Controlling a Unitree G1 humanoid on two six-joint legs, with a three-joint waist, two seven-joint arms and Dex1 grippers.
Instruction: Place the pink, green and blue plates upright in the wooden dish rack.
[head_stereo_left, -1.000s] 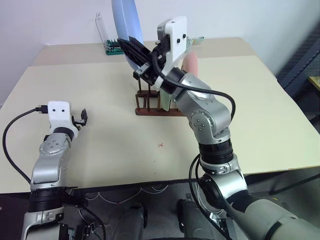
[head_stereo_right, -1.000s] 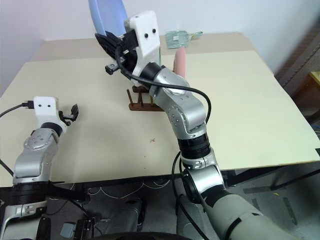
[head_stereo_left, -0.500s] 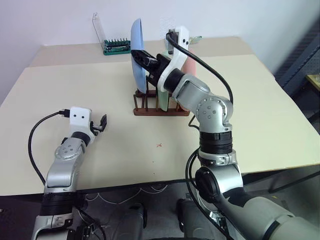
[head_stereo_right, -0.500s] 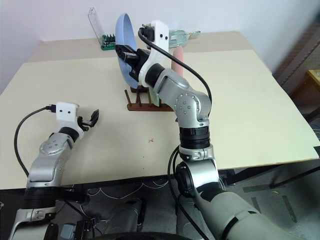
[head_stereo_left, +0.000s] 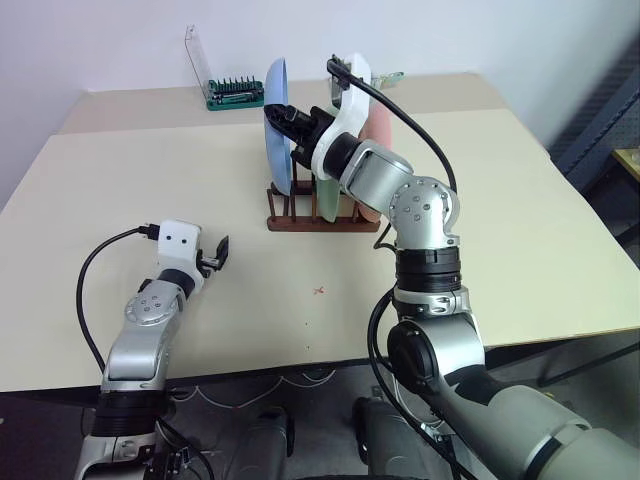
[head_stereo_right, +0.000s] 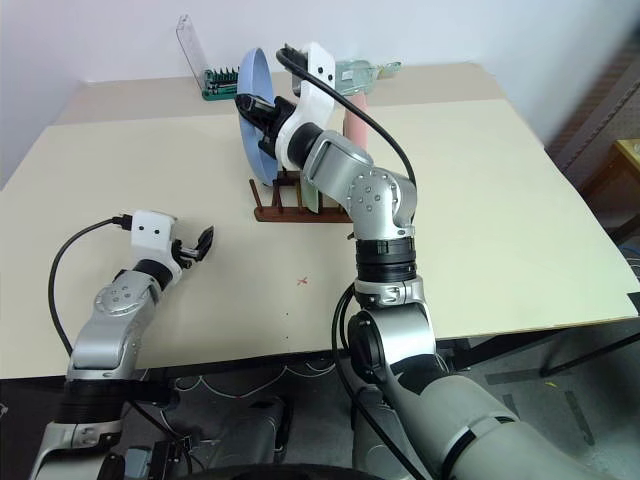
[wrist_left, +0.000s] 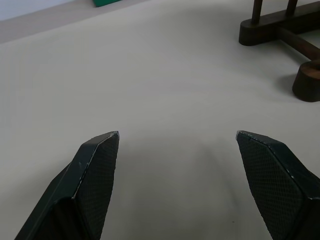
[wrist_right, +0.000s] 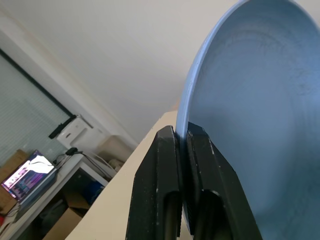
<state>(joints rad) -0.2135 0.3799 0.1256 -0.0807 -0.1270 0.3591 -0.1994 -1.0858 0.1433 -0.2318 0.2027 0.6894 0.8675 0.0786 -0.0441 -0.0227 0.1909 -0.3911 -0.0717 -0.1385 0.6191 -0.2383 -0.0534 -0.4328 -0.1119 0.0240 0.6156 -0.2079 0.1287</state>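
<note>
My right gripper (head_stereo_left: 286, 118) is shut on the rim of the blue plate (head_stereo_left: 277, 130), which stands on edge over the left end of the wooden dish rack (head_stereo_left: 300, 223). The plate's lower edge reaches down among the pegs there. The right wrist view shows both fingers (wrist_right: 162, 150) pinching the blue plate (wrist_right: 250, 100). Further right in the rack the green plate (head_stereo_left: 328, 203) stands upright, and the pink plate (head_stereo_left: 380, 135) stands behind my right arm. My left gripper (head_stereo_left: 218, 252) hovers low over the table, left of the rack, open with nothing between its fingers (wrist_left: 100, 155).
A green bit holder (head_stereo_left: 235, 94) with a raised clear lid (head_stereo_left: 197, 55) sits at the table's far edge, behind the rack. A small red mark (head_stereo_left: 320, 291) lies on the tabletop (head_stereo_left: 500, 230) in front of the rack.
The blue plate has come down from high above the rack and turned upright over its left end. My left arm has moved right, toward the rack, still open.
</note>
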